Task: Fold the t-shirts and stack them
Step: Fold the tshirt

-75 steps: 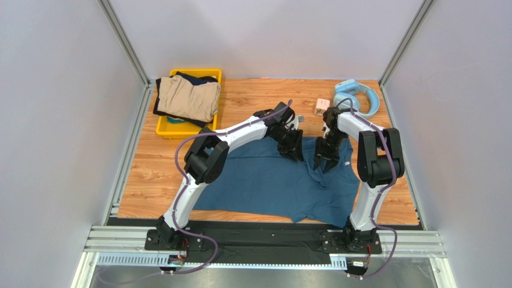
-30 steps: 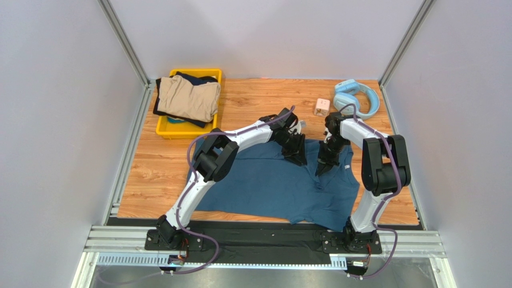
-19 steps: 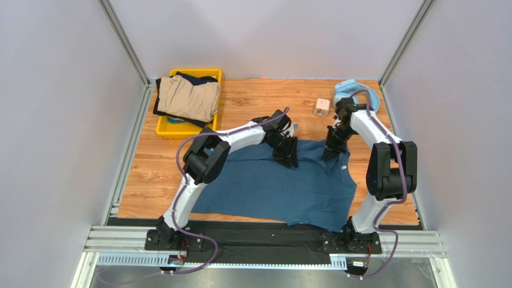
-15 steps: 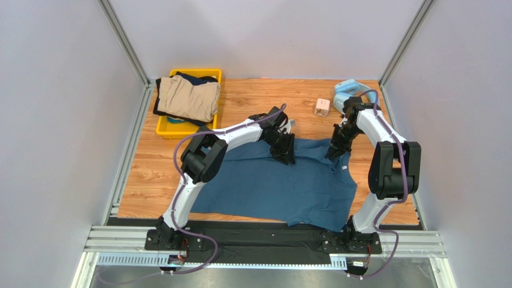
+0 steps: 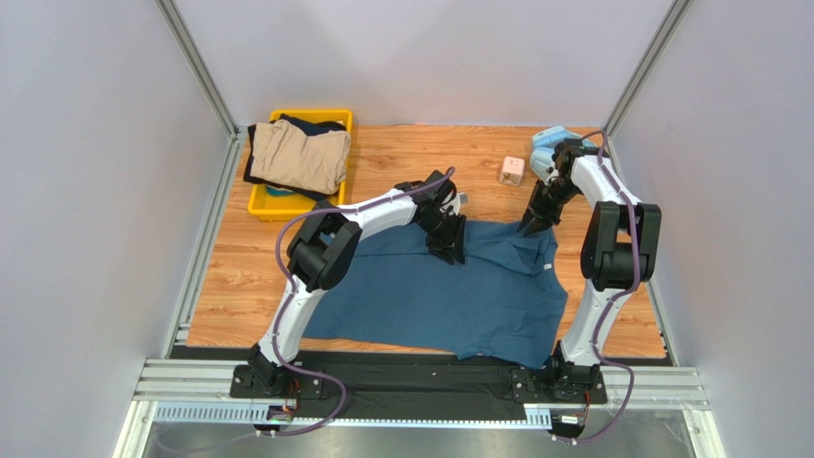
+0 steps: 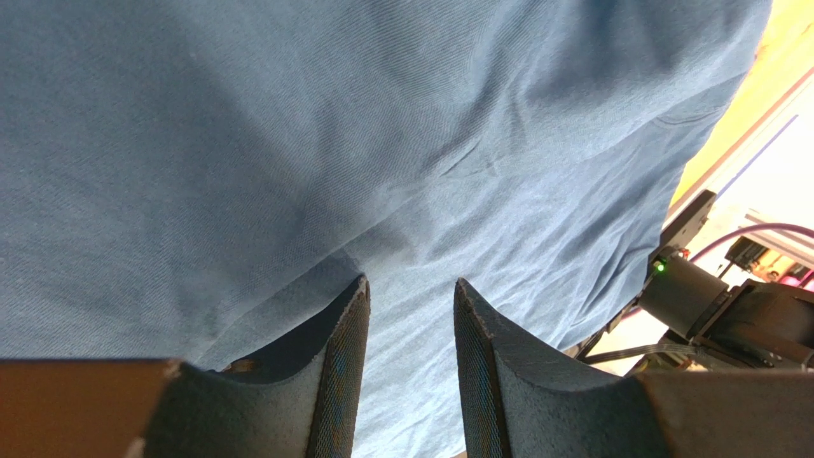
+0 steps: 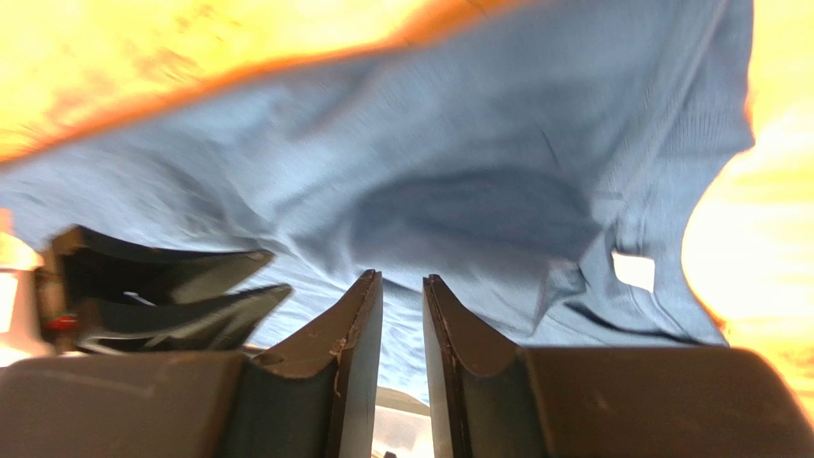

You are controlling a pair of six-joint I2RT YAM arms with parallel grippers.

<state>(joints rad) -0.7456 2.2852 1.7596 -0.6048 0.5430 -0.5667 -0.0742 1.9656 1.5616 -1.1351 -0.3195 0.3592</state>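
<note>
The large teal-blue t-shirt (image 5: 449,291) lies spread on the wooden table. My left gripper (image 5: 447,240) sits at its far edge near the middle, fingers (image 6: 349,363) part open over the cloth (image 6: 287,143). My right gripper (image 5: 528,227) is at the shirt's far right corner by the collar, fingers (image 7: 363,353) slightly open above the cloth (image 7: 459,153), which lies loose and rumpled below it. A tan shirt (image 5: 298,156) lies bunched on a dark navy one (image 5: 310,122) in the yellow bin (image 5: 272,205).
Light-blue headphones (image 5: 552,145) lie at the far right, partly behind my right arm. A small beige cube (image 5: 513,171) sits just left of them. Metal frame rails run along both sides and the near edge of the table.
My right gripper has moved far and right, drawing the shirt's collar corner out. My left gripper has moved slightly left. The crumple between them has flattened.
</note>
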